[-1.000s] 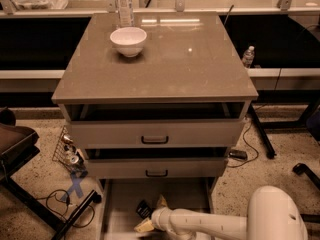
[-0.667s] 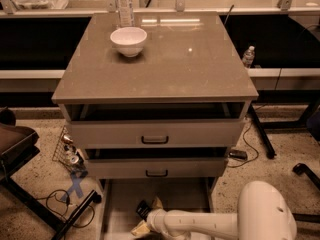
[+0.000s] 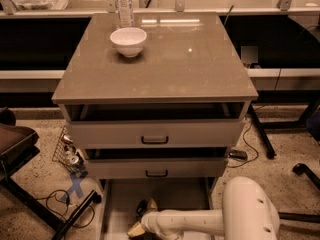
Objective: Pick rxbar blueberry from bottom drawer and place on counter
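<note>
The bottom drawer [image 3: 120,199] is pulled out at the foot of the cabinet, a pale grey tray. The rxbar blueberry [image 3: 141,207] lies on its floor as a small dark bar. My gripper [image 3: 142,217] reaches into the drawer from the right on a white arm [image 3: 190,221]. It is open, with one pale fingertip [image 3: 151,204] just right of the bar and the other [image 3: 134,230] nearer the front. The bar sits at the edge of the gap, and I cannot tell whether a finger touches it. The counter [image 3: 190,64] is the glossy grey-brown top above.
A white bowl [image 3: 128,40] and a clear water bottle [image 3: 124,4] stand at the counter's back left. The two upper drawers [image 3: 155,133] are slightly open. Cables and a dark stand [image 3: 75,211] lie on the floor at left; chair legs [image 3: 260,129] are at right.
My arm and gripper have shifted a little to the left inside the bottom drawer, closer to the dark bar. The bar has not moved.
</note>
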Controlling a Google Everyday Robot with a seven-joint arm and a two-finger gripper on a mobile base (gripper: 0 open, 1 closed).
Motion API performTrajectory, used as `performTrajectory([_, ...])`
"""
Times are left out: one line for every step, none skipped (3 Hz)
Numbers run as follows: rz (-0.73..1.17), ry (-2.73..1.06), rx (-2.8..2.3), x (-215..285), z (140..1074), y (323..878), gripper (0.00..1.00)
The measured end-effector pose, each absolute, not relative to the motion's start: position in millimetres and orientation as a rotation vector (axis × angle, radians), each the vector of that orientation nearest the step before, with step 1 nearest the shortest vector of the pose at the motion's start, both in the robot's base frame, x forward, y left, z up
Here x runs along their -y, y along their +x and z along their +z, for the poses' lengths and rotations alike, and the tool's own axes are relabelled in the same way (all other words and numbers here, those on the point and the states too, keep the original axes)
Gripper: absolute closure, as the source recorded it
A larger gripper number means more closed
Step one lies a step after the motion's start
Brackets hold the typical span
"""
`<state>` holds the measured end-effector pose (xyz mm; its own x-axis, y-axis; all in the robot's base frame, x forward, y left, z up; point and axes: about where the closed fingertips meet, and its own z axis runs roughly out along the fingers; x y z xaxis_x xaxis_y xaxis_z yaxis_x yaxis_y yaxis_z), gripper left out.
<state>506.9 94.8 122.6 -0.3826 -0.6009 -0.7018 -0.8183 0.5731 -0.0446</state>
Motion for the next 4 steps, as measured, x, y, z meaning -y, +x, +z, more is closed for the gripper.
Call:
performTrajectory([0.410, -1.107, -2.148, -86.1, 114.2, 523.7, 0.00])
performTrajectory([0.400, -1.076, -2.200, -62.0, 106.4, 543.4, 0.00])
performTrajectory([0.410, -1.082, -2.205, -63.6, 103.6, 541.5, 0.00])
performTrajectory([0.428, -1.098, -2.228, -60.2, 95.0, 535.4, 0.25])
